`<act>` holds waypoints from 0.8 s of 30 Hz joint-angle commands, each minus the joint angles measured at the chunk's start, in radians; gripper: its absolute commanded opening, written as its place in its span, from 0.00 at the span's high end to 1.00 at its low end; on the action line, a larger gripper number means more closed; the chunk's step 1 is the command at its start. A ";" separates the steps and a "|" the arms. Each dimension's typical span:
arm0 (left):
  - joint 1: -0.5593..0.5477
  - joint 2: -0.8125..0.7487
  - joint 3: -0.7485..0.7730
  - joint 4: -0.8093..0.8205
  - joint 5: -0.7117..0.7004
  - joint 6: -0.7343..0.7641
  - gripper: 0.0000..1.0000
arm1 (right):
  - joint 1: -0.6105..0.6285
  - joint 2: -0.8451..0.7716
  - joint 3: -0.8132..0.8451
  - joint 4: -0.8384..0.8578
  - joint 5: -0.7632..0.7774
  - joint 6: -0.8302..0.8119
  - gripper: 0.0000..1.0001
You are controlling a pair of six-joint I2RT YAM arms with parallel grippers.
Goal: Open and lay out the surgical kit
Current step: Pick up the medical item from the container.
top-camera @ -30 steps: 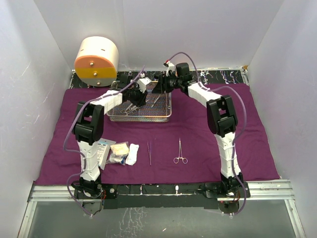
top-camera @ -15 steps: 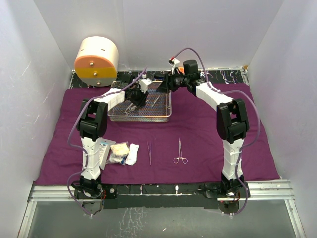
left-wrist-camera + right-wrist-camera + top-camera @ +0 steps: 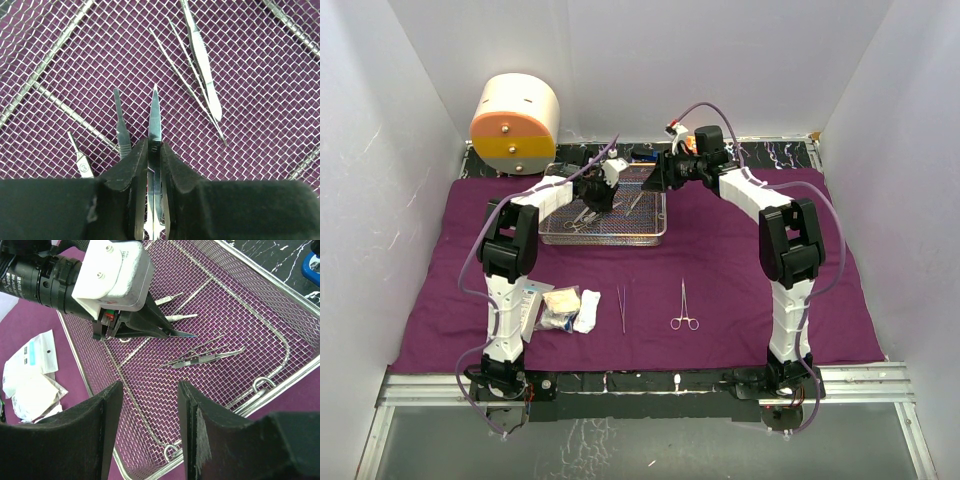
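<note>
Lettering on white packet (image 3: 29,359) illegible

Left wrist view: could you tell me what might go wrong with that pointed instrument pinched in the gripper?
The left gripper pinches the pointed steel instrument on a narrow part, so it might swivel or slip when lifted. A scalpel handle lies close beside the jaws and could get dragged. The right gripper hangs open at the same wire-mesh tray; the arms might clash.
</note>
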 commanded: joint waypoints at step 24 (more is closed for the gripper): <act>0.004 -0.124 -0.120 0.124 0.045 -0.015 1.00 | 0.049 0.151 0.207 0.032 0.048 0.068 0.57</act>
